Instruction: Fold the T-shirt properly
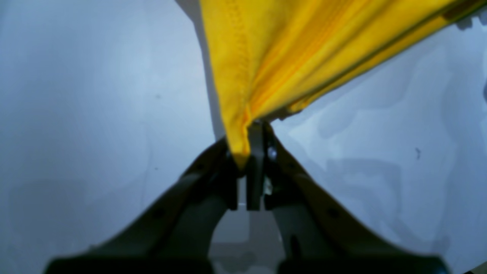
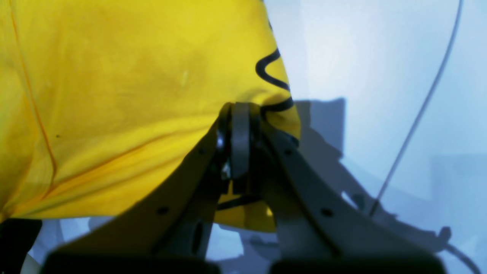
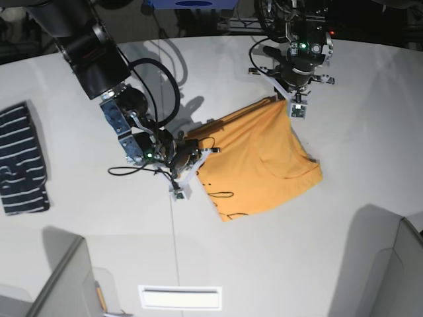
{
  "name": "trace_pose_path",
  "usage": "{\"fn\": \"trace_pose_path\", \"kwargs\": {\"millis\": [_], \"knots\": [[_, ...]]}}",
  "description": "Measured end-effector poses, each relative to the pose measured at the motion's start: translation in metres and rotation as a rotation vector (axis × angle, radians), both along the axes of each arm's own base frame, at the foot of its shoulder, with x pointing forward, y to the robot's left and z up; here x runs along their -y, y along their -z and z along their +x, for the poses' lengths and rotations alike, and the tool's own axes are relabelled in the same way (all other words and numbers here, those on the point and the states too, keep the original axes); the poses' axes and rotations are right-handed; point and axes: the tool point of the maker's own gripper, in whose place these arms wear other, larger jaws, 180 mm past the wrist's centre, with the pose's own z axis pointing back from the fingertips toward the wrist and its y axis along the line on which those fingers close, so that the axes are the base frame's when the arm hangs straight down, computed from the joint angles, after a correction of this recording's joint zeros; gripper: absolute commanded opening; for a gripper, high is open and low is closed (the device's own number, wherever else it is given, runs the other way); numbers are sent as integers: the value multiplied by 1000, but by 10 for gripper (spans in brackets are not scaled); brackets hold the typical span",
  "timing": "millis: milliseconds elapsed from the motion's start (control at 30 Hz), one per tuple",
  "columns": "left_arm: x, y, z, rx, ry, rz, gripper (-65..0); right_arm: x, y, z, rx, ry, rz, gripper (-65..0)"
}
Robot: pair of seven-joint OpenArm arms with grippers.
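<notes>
The orange-yellow T-shirt (image 3: 264,158) lies partly lifted on the white table (image 3: 317,264), stretched between both arms. My left gripper (image 3: 291,99) is at its far upper corner, and in the left wrist view that gripper (image 1: 253,131) is shut on a hemmed corner of the T-shirt (image 1: 304,49), which rises taut from the jaws. My right gripper (image 3: 196,160) pinches the shirt's left edge. In the right wrist view it (image 2: 240,110) is shut on the T-shirt (image 2: 133,95) beside the black cursive lettering (image 2: 272,72).
A navy white-striped garment (image 3: 23,158) lies at the table's left edge. A thin seam in the table top runs from the right arm toward the front. Grey panels stand at the front left (image 3: 59,284) and front right (image 3: 390,264).
</notes>
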Motion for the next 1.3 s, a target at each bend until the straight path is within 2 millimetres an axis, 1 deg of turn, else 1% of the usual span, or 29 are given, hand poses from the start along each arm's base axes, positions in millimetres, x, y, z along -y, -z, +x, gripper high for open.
{"fn": "trace_pose_path", "kwargs": {"millis": [133,167,267,333,367,400,467,533,567,633,700,733,800,867,900,933,1000,1033,1100,1167,1233,1300], "knots": [[-2,1,-3,-6,11,2,-650,-1,-1,-1,2,-2,3,-650],[-4,1,-2,-4,16,5,-574,-1,-1,-1,2,-2,3,-650],[-14,3,-9,-31,-3,42,-250,0,-1,0,8,-3,-6,-650],[-15,5,-15,-43,1,46,-71,1,-4,0,20,0,-9,-650],[-15,6,-17,-49,1,45,-15,1,-6,-2,27,1,-9,-650],[-14,6,-18,-50,0,40,0,0,-9,-4,37,-4,-9,-650],[-16,3,-16,-37,-6,35,0,-6,-18,-13,48,-23,13,-650],[-28,-2,-14,-23,-41,52,-2,-12,-29,-20,46,-53,23,-650],[-36,-4,-14,-17,-58,60,-21,-14,-38,-19,66,-66,34,-650],[-48,-8,-10,5,-123,16,-61,-19,-55,-20,110,-84,60,-650],[-53,-17,2,48,-181,-94,-102,-16,-67,-22,140,-89,73,-650],[-51,-25,10,92,-203,-189,-122,-10,-69,-24,137,-75,82,-650],[-57,-40,21,147,-250,-318,-132,6,-73,-22,141,-21,81,-650],[-64,-50,25,120,-248,-405,-128,21,-73,-20,126,16,72,-650],[-65,-56,34,134,-251,-467,-128,27,-74,-18,126,33,69,-650],[-64,-64,44,157,-250,-539,-128,29,-75,-17,127,38,66,-650],[-60,-80,64,221,-265,-680,-128,26,-76,-18,126,36,80,-650],[-62,-83,70,241,-283,-716,-133,25,-76,-19,122,32,83,-650],[-72,-73,70,225,-331,-738,-135,27,-72,-22,114,31,74,-650],[-82,-57,68,186,-374,-716,-135,27,-70,-26,102,31,73,-650],[-81,-51,74,177,-386,-751,-135,25,-70,-26,103,29,79,-650],[-70,-42,84,149,-375,-787,-138,26,-71,-25,107,31,76,-650]]}}
